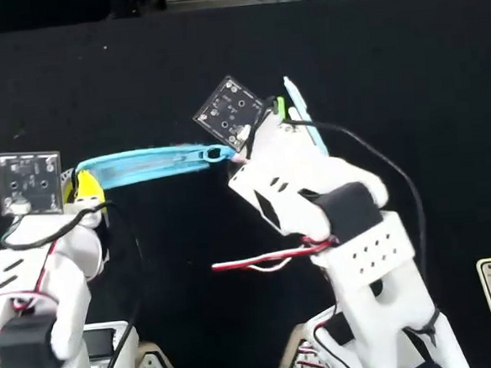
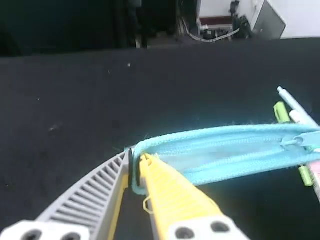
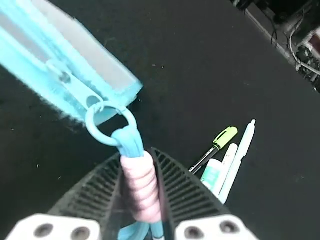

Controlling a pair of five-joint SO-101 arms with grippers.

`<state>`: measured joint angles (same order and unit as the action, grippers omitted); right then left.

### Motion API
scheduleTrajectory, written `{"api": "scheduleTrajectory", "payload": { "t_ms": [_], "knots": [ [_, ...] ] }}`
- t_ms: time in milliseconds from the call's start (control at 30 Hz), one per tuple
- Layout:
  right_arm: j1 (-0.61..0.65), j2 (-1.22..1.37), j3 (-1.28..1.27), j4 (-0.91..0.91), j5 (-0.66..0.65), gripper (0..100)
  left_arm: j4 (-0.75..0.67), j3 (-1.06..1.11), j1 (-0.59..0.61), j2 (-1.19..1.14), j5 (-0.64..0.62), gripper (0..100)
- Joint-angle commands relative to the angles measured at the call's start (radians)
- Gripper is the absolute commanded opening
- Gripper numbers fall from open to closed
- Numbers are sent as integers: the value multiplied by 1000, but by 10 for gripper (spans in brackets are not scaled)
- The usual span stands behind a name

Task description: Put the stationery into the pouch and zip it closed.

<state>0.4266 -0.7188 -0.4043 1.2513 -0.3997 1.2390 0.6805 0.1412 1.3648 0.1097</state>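
Judging by the stationery (image 3: pixel 227 157) lying loose on the desk (image 3: pixel 225 60) just beyond the right fingers (image 3: pixel 185 192), filling has not begun, and the step in hand is taken to be the opening of the pouch (image 2: pixel 225 150). The pouch is stretched between the two arms. One end is clamped between the left fingers (image 2: pixel 167 197), which are closed tight on the fabric. At the other end the pink-wrapped zip pull (image 3: pixel 139 182) is pinched between the right fingers, which are closed fully on it, and its ring is hooked to the slider (image 3: pixel 65 80) just ahead of the fingertips. The slider is seen at the end farthest from the left fingers; whether the mouth is properly parted cannot be told. For the next move, the left fingers would probably need to open and take a new hold of the pouch while the zip pull is kept, so that the right fingers can later be brought to the stationery beside them and one piece fed into the mouth
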Motion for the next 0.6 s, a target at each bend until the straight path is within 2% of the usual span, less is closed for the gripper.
{"api": "scheduleTrajectory", "payload": {
  "t_ms": [0, 167, 333, 467, 567],
  "knots": [
    [-35, -38, 160, 97, -14, 11, 40, -177, 19, -34, 11, 30],
    [-37, -36, 226, 137, -14, 11, 106, -311, 16, -269, 9, 29],
    [-37, -27, 208, 137, -55, 11, 296, -562, 16, -551, 9, 40],
    [-37, -18, 208, 138, -81, 11, 462, -806, 18, -707, 5, 156],
    [-37, -16, 208, 138, -81, 11, 514, -906, 19, -795, 9, 166]
  ]
}}
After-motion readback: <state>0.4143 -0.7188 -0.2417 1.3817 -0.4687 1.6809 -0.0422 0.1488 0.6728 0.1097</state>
